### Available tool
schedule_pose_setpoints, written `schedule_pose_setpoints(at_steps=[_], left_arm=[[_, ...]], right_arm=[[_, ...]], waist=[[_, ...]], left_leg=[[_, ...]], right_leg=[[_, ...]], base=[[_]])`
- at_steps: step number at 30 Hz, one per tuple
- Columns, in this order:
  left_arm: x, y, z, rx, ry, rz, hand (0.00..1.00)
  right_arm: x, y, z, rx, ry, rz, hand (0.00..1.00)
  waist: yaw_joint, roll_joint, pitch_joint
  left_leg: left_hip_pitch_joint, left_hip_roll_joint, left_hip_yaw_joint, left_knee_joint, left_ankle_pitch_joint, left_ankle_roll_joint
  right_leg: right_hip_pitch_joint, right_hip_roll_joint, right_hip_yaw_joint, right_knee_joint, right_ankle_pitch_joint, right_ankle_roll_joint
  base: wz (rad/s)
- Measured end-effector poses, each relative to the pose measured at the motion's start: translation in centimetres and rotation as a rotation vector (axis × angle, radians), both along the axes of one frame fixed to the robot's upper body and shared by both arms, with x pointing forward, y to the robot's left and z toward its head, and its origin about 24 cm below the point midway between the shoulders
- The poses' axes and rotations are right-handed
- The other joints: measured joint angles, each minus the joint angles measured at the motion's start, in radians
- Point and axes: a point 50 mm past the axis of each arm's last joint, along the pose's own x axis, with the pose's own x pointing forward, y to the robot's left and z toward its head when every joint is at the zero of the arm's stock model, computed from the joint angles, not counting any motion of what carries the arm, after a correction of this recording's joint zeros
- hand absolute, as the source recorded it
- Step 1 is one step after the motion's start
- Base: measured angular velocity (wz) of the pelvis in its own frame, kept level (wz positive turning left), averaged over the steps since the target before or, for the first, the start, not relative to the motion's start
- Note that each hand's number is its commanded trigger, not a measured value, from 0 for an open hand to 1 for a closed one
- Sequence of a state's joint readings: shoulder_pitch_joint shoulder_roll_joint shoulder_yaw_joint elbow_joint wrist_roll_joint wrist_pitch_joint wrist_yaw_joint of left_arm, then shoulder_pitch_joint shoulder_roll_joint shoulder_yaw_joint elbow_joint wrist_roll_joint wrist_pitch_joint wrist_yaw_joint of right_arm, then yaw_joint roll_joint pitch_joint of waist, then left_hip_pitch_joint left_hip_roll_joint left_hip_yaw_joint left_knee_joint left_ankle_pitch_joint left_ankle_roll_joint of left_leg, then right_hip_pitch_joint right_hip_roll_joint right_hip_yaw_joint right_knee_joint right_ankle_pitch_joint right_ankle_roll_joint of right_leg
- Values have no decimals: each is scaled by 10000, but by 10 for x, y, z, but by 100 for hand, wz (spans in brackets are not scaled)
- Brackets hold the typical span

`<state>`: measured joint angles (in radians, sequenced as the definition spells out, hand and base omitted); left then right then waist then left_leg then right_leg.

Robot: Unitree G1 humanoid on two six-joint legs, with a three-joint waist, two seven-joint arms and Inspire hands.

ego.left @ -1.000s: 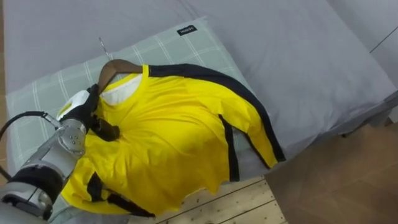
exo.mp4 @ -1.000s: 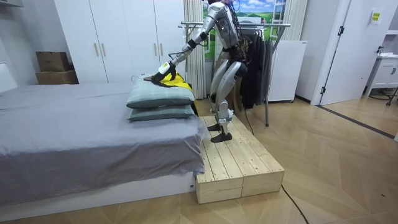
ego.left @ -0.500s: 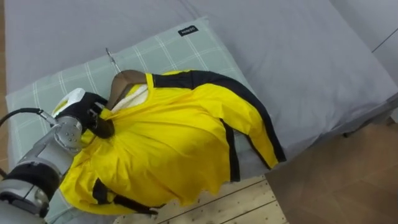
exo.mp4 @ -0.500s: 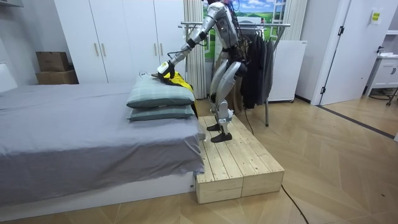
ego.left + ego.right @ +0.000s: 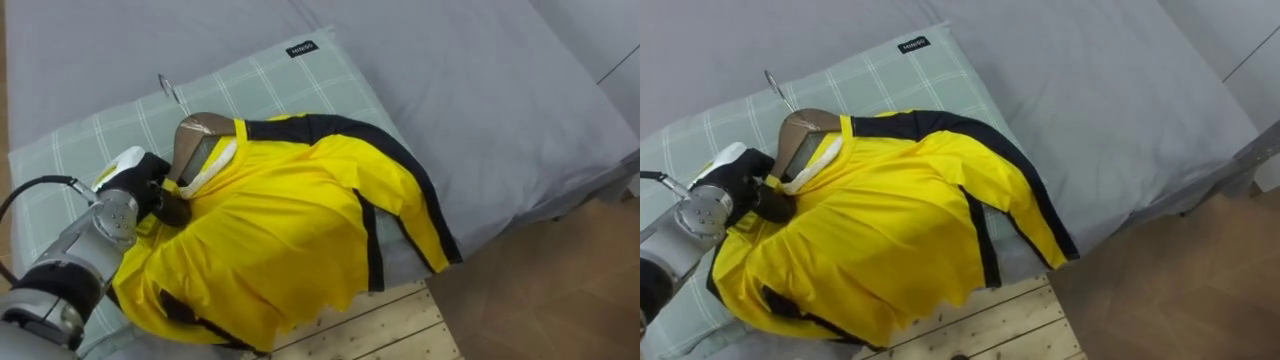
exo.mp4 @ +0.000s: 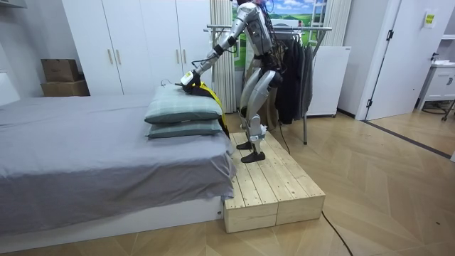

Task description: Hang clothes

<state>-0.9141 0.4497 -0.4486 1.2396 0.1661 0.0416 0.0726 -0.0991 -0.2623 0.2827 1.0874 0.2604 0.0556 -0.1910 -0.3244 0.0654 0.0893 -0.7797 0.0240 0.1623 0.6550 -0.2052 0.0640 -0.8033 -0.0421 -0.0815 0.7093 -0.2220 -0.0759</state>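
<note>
The yellow shirt, trimmed in black, lies spread over a green checked pillow at the edge of the bed. Its hem and one sleeve hang toward the wooden platform below. A wooden hanger sits inside the collar, and its metal hook rests on the pillow. The left hand comes in from the lower left. Its fingers are curled tight into the shirt's shoulder just beside the collar, and the cloth bunches around them. Whether they also catch the hanger arm underneath cannot be told.

The room view adds the surroundings. The robot stands on the platform beside the bed and leans over two stacked pillows. A clothes rack hung with dark garments stands close behind it. White wardrobes line the wall, with cardboard boxes beyond the bed.
</note>
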Motion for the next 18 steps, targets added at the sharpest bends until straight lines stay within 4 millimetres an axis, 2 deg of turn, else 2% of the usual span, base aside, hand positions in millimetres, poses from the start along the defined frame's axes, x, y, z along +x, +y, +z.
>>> schedule_pose_setpoints(at_steps=[9,13,18], left_arm=[[0,0,1,-14,-77,-11,100],[1,1,3,96,-442,147,100],[2,0,9,35,-1355,312,100]], right_arm=[[4,1,2,-20,-242,-17,0],[12,4,7,19,-782,16,0],[9,3,6,-126,-885,-95,0]], waist=[[20,19,-6],[81,103,-11],[358,136,-18]], left_leg=[[-26,31,-4,3,1,0],[14,68,-31,-3,2,1],[736,126,31,-342,12,-31]], right_leg=[[9,21,-19,-57,8,0],[100,59,-37,-146,77,-16],[798,96,-9,-451,91,-17]], base=[[0],[-2],[-2]])
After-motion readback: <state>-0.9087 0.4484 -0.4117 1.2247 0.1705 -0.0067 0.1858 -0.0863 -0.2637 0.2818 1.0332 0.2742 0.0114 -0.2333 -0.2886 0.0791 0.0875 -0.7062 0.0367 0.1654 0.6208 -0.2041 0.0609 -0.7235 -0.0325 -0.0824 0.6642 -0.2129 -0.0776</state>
